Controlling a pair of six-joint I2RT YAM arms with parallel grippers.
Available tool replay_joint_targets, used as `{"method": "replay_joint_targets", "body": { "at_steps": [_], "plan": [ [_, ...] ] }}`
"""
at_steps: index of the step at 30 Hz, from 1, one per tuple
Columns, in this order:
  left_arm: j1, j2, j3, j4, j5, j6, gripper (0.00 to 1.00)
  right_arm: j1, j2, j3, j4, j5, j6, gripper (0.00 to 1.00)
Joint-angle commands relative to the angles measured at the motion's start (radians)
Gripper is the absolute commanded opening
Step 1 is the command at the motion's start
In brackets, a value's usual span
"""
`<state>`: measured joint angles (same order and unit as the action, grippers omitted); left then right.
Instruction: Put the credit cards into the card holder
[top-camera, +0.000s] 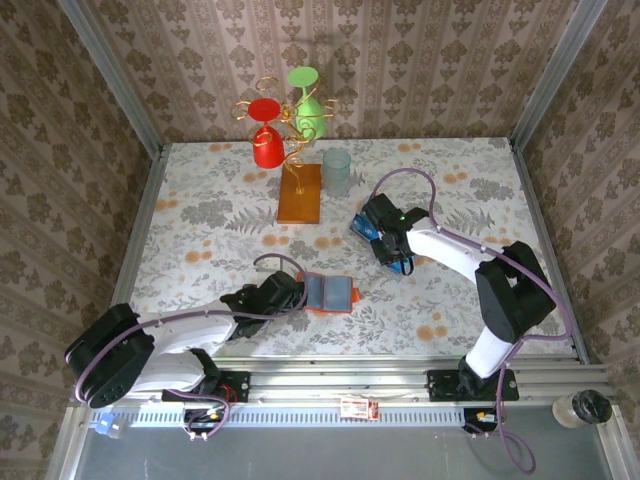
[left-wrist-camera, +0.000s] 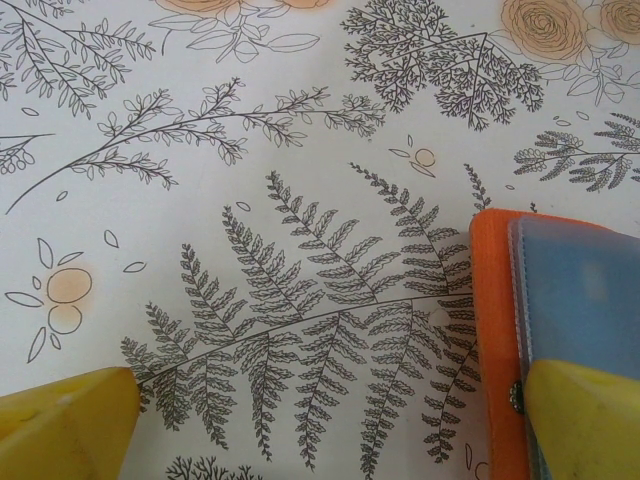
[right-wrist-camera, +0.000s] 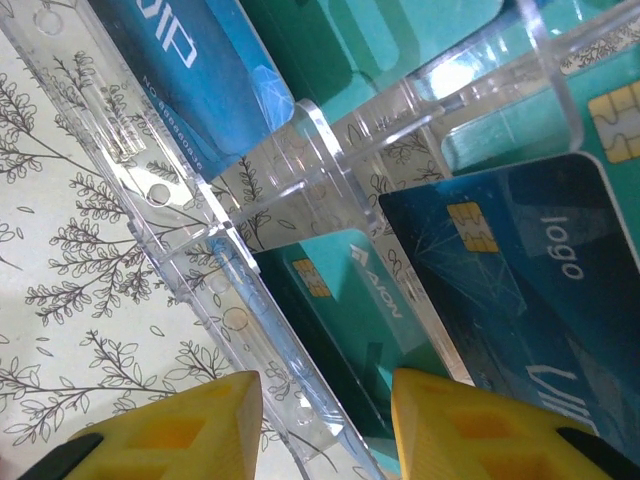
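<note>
Likely pickup step: right gripper (right-wrist-camera: 325, 425), jaws apart, over credit cards (right-wrist-camera: 530, 300) in clear rack (right-wrist-camera: 190, 190); next, pinch one card. Left gripper (left-wrist-camera: 325, 430) spread wide, one finger (left-wrist-camera: 580, 420) at card holder (left-wrist-camera: 493, 330) edge.

The credit cards (right-wrist-camera: 520, 300) in the right wrist view were seen as smooth, glossy plastic with metallic chip contacts, set in a clear, polished acrylic rack (right-wrist-camera: 190, 190). The card holder (left-wrist-camera: 492, 320) at the right edge of the left wrist view was shown as matt orange material lined with shiny transparent plastic and fitted with a small metal snap. The table cover (left-wrist-camera: 250, 150) was rendered matt and smooth, and the fingers (right-wrist-camera: 480, 435) of the right gripper (right-wrist-camera: 328, 425) as matt yellow plastic.
</note>
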<state>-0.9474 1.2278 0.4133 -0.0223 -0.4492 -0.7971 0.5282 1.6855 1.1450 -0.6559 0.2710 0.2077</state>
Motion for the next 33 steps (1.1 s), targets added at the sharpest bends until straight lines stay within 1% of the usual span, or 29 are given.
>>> {"method": "replay_joint_targets", "body": {
  "at_steps": [1, 5, 8, 9, 16, 19, 23, 28, 31, 33],
  "plan": [
    [0.005, -0.017, -0.007, -0.026, -0.02, -0.01, 1.0, -0.002, 0.034, 0.022, -0.017, 0.022, -0.016, 0.38],
    [0.005, -0.017, -0.007, -0.026, -0.021, -0.008, 1.0, -0.001, 0.054, 0.022, -0.012, -0.001, -0.02, 0.34],
    [0.006, -0.016, -0.007, -0.023, -0.022, -0.008, 1.0, -0.002, 0.062, 0.022, -0.011, -0.021, -0.023, 0.29],
    [0.005, -0.017, -0.007, -0.024, -0.022, -0.007, 1.0, -0.002, 0.063, 0.022, -0.01, -0.021, -0.023, 0.26],
    [0.006, -0.016, -0.008, -0.024, -0.022, -0.008, 1.0, -0.001, 0.05, 0.026, -0.01, -0.02, -0.039, 0.16],
    [0.006, -0.017, -0.011, -0.024, -0.022, -0.007, 1.0, -0.002, 0.041, 0.025, 0.001, -0.039, -0.061, 0.13],
    [0.006, -0.017, -0.014, -0.023, -0.02, -0.013, 1.0, -0.002, 0.017, 0.021, 0.015, -0.071, -0.094, 0.05],
    [0.006, -0.02, -0.016, -0.023, -0.02, -0.012, 1.0, -0.002, -0.024, 0.022, 0.021, -0.113, -0.118, 0.03],
    [0.005, -0.024, -0.016, -0.022, -0.019, -0.012, 1.0, 0.0, -0.05, 0.028, 0.016, -0.129, -0.127, 0.0],
    [0.005, -0.026, -0.016, -0.024, -0.021, -0.013, 1.0, 0.001, -0.068, 0.035, 0.006, -0.142, -0.128, 0.0]
  ]
}}
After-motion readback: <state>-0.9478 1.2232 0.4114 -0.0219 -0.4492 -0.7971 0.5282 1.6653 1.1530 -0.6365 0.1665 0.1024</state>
